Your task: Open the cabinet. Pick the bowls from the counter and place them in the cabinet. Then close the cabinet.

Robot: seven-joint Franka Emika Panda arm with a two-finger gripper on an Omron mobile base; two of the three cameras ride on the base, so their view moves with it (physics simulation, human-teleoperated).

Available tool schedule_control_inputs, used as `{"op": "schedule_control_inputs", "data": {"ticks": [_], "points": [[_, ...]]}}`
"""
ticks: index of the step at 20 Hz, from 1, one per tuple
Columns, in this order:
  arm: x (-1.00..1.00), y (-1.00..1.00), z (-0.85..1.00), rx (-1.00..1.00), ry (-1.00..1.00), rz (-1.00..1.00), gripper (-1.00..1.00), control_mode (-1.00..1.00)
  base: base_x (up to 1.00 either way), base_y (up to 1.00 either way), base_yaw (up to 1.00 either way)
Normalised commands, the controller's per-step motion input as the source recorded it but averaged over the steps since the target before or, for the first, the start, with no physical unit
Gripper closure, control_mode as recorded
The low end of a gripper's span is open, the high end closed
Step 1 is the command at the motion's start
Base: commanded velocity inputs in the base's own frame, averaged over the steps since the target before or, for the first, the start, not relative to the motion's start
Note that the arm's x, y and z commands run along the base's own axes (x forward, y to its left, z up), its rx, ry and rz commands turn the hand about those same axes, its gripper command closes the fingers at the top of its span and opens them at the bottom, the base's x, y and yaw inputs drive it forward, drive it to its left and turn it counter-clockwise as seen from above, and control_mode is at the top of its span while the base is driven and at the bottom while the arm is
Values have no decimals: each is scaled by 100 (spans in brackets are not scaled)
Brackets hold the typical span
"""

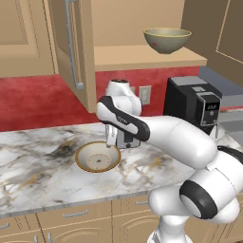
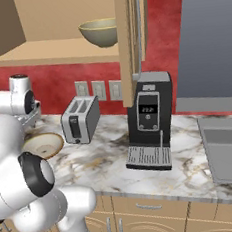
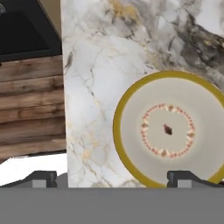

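The cabinet stands open, its left door point(image 1: 71, 47) and right door point(image 2: 130, 41) swung outward. The deeper olive-yellow bowl point(image 1: 167, 40) point(image 2: 100, 33) sits on the cabinet shelf point(image 1: 142, 58). The shallow tan-rimmed bowl point(image 1: 98, 156) point(image 2: 42, 145) point(image 3: 168, 129) with a cream inside lies on the marble counter point(image 1: 38, 161) point(image 3: 92, 87). My gripper point(image 1: 112, 140) point(image 3: 111, 178) hangs open just above this bowl's near-right rim. One fingertip point(image 3: 181, 177) is over the rim, the other over bare marble. Nothing is held.
A black coffee machine point(image 1: 192, 102) point(image 2: 149, 120) stands right of the bowl, and a silver toaster point(image 2: 80, 119) lies between them. A steel sink point(image 2: 226, 147) is at the far right. Wall outlets point(image 1: 145, 94) sit on the red backsplash. Drawers point(image 1: 76, 216) run below the counter.
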Motion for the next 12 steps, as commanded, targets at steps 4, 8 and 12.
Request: {"op": "schedule_control_inputs", "data": {"ticks": [4,8,12], "points": [[0,0,-28,-6,3,0,-100,-100,0,0,0],[0,0,-28,-5,1,0,-100,-100,0,0,0],[0,0,-29,-5,1,0,-100,-100,0,0,0]]}}
